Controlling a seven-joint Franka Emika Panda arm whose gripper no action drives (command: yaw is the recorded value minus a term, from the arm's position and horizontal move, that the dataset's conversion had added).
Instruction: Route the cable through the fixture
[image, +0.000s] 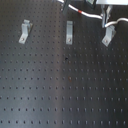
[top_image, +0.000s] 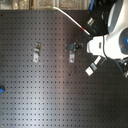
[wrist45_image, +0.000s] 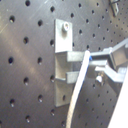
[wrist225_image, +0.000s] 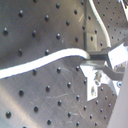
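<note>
The cable (image: 86, 13) is running along the far edge of the board (image: 55, 90) in the first exterior view, a thin white cord with a short red band (image: 79, 10), passing behind the middle clip (image: 69, 32) and on toward the clip (image: 108, 35) at the first exterior view's right. In the first wrist view the gripper (wrist45_image: 102, 64) is sitting just beside that clip's forked prongs, and the cable (wrist45_image: 79, 85) is crossing them. Its fingers appear to be pinching the cord, nearly closed, though the blur is leaving this a judgement.

The cord is looking light, limp and smooth: it is sagging and curving freely in the second wrist view (wrist225_image: 50, 57), so it is likely going to slide and flop unless kept taut. Holding it close to the fork is seeming best, since a short free length steers more surely into the slot.

No brand, label or writing is readable anywhere.
</note>
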